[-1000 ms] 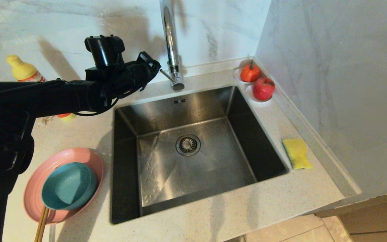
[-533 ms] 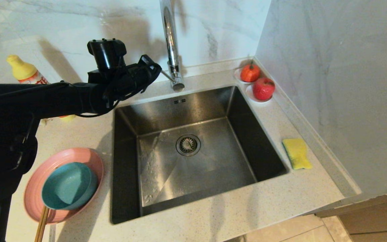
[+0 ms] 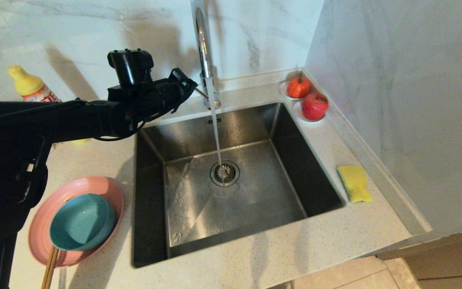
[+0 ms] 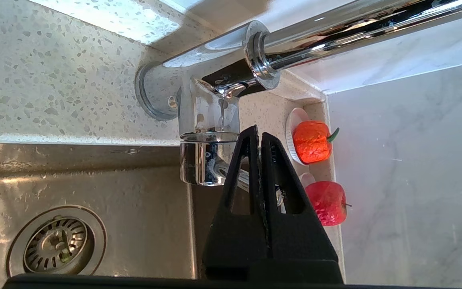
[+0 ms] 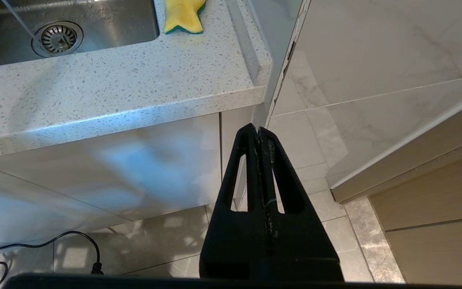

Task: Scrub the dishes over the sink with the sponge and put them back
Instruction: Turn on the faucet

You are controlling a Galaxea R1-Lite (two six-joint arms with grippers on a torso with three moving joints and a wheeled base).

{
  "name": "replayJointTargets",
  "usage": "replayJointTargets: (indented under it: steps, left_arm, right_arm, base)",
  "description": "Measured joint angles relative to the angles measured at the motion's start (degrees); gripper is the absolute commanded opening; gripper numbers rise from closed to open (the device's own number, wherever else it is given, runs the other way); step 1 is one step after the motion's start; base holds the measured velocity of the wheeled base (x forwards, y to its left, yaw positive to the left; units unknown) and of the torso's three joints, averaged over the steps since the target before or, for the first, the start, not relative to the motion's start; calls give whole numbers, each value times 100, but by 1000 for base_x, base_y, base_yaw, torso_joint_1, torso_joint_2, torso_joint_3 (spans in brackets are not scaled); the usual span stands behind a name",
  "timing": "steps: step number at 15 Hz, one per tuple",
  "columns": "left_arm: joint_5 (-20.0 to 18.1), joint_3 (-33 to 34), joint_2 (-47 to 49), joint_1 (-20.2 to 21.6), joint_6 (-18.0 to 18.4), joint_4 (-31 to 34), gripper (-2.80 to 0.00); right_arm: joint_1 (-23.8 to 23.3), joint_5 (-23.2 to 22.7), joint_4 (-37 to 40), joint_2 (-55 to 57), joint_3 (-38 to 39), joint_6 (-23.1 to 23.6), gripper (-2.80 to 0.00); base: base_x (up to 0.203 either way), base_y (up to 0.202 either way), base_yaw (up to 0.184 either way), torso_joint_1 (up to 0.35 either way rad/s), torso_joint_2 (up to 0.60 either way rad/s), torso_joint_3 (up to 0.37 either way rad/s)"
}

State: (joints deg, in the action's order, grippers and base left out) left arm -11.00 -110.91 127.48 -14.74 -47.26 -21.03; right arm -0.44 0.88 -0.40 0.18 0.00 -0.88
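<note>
- The left gripper is pressed shut with nothing in it, its tip at the shiny faucet handle.
- Water runs into the steel sink.
- The teal bowl sits in the pink plate, left of the sink, beside chopsticks.
- The yellow sponge lies on the right.
- The right gripper hangs shut and empty below the counter.

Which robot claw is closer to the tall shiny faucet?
The left claw. It is shut, right at the tall chrome faucet, by its side lever above the steel sink. The right claw is shut too, down below the speckled countertop, away from the faucet.
</note>
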Motion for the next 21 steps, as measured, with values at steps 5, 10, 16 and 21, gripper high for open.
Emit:
replayJointTargets:
  steps: [5, 10, 16, 21]
  left_arm:
    - [13, 0, -71, -55, 0, 4, -280]
    - [343, 124, -113, -204, 13, 52, -280]
    - [441, 318, -135, -259, 41, 61, -280]
    - [477, 715, -240, -265, 55, -16, -280]
  right_arm:
    - [0, -2, -1, 0, 0, 0, -280]
    - [0, -1, 0, 0, 0, 1, -280]
    - [0, 0, 1, 0, 0, 0, -280]
    - [0, 0, -1, 0, 0, 0, -280]
  base:
    - [0, 0, 0, 0, 0, 0]
    - [0, 0, 0, 0, 0, 0]
    - [0, 0, 0, 0, 0, 0]
    - [0, 0, 0, 0, 0, 0]
